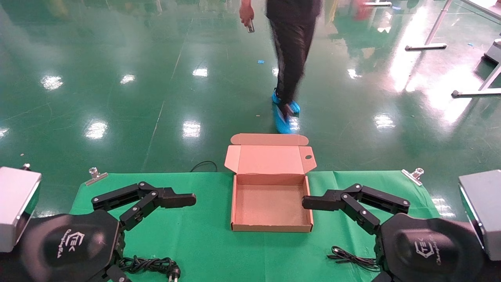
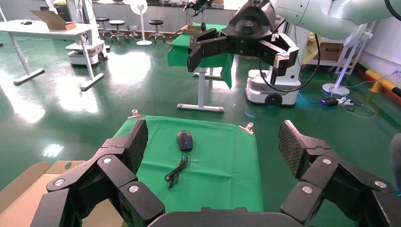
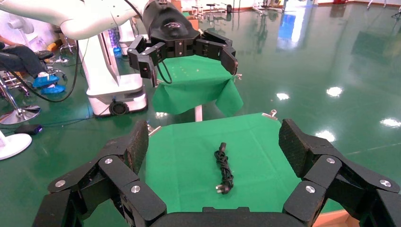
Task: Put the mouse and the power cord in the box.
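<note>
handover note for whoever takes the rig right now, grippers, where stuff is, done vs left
Left gripper: jaws open, empty, hovering over the green cloth left of the box.
Right gripper: jaws open, empty, by the box's right wall.
Box: middle of the table, lid flap up, nothing inside.
Power cord: on the cloth at the near left, beside the left arm.
Mouse: on the cloth on the right side; the head view shows only its thin cable.
Done: nothing packed. Left: put the mouse and the power cord in the box.

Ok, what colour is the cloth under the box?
Green. The cloth under the brown box shows best in the head view.
</note>
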